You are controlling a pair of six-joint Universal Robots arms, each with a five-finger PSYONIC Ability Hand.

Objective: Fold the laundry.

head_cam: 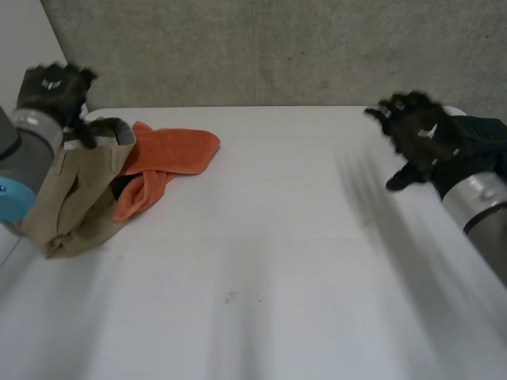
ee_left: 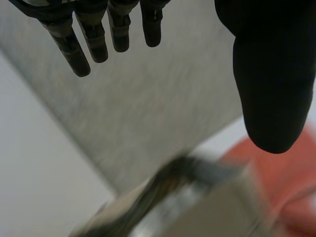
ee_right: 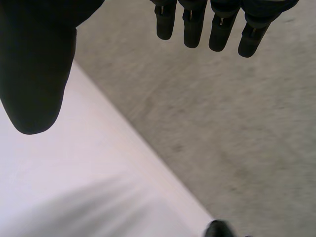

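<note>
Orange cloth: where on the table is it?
In the head view, the orange cloth lies on the table, far left, against the tan garment by the left hand.

White tabletop [head_cam: 317, 237]: matte, plain, running across the head view from 9 o'clock to 3 o'clock, its far edge straight. One small dark speck [head_cam: 230, 298] on the surface near 6 o'clock. Grey rough-textured wall [head_cam: 277, 47] stands behind the far edge, at 12 o'clock, mottled and unmarked. Pale smooth panel [head_cam: 20, 39] adjoins the wall at 10 o'clock, meeting it along a slanting seam.
</note>
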